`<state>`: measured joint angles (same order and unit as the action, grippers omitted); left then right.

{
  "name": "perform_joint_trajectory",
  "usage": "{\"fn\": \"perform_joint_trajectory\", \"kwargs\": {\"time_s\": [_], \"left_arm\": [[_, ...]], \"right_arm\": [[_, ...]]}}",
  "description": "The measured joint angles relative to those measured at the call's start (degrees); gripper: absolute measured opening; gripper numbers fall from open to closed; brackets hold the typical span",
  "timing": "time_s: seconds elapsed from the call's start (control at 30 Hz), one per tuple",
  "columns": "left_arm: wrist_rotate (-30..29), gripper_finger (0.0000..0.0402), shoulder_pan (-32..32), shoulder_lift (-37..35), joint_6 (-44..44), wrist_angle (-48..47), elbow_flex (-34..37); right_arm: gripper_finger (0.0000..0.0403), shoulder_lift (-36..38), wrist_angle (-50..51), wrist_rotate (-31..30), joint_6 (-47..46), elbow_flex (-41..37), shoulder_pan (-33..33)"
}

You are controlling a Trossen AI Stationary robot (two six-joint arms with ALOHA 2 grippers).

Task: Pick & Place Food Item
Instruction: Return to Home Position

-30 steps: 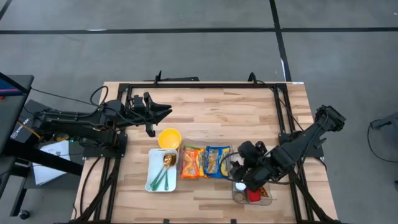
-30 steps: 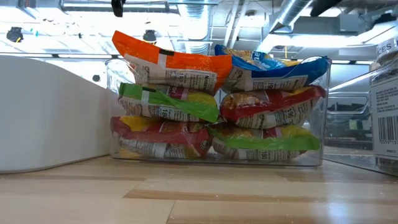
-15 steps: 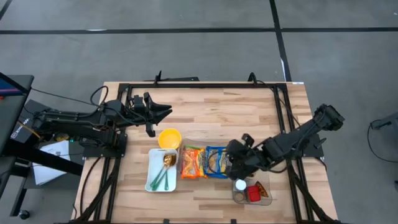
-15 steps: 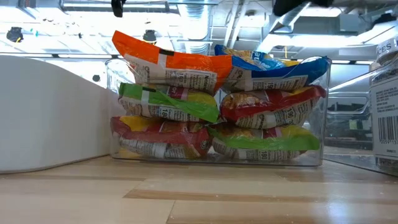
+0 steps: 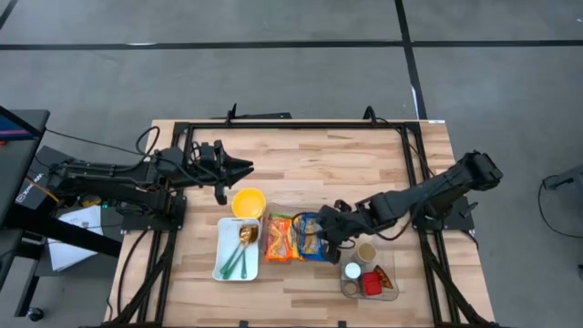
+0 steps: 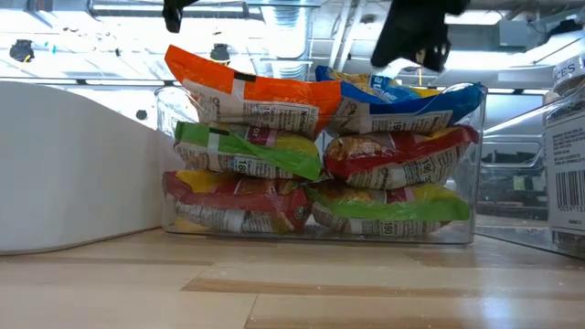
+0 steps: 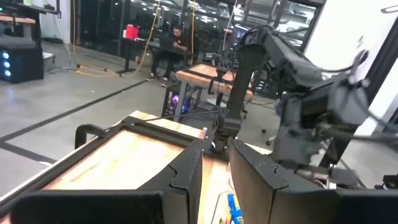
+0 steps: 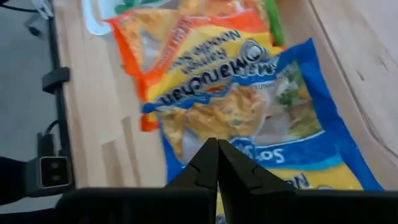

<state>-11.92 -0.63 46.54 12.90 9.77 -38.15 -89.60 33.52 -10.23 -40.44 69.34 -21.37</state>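
We see the right jaws pressed together and empty (sorting looks done), the blue noodle pack (image 8: 261, 118) just beneath them; the left jaws, slightly spread, wait well apart.

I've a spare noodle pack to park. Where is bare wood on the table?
Widest: the table's far middle, bordered by the left tool, the yellow bowl, the noodle bin and the right arm. Another strip runs along the near edge before the noodle bin. Crowded: white tray, noodle bin under the right tool, bottle bin, side by side.
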Motion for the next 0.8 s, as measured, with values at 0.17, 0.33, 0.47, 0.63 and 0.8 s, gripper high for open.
{"fn": "perform_joint_trajectory", "kwargs": {"time_s": [0.17,0.33,0.47,0.63,0.8], "left_arm": [[0.02,0.0076,-0.19,0.0,-0.02,0.03,0.0],[0.02,0.0076,-0.19,0.0,-0.13,0.03,0.0],[0.02,0.0076,-0.19,0.0,-0.13,0.03,0.0],[0.02,0.0076,-0.19,0.01,-0.04,0.03,0.0],[0.02,0.0076,-0.17,0.0,0.03,-0.27,0.0]], "right_arm": [[0.0,0.0,-3.63,1.97,-0.06,-3.36,1.15],[0.0,-0.21,-3.97,2.88,-0.45,-4.58,1.8],[0.0,-0.82,-4.07,2.97,-0.19,-4.63,2.16],[0.0,-3.47,-5.24,6.78,0.39,-4.54,3.24],[0.0,-4.04,-5.51,7.87,1.49,-4.58,3.54]]}}
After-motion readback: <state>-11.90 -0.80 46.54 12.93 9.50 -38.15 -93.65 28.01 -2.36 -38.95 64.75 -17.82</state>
